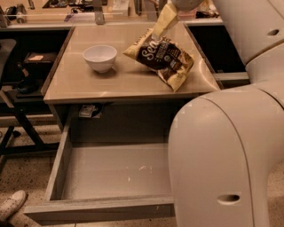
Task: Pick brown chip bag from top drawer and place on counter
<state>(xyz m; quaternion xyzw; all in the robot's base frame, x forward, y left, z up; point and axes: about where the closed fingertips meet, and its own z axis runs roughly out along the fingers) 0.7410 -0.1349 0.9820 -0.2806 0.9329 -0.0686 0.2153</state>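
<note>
Warm amber cast throughout, moderate light from overhead. Glossy beige-tan counter (80, 84) shows a broad soft sheen near its far edge. Small white bowl (100, 56) casts a short soft shadow. Crinkly brown chip bag (165, 56) glints, with a dark shadow beneath. Shallow grey top drawer (115, 170) is evenly lit; the recess above it is dark. Gripper (175, 9) sits at the top edge, above the bag, amber-lit.
</note>
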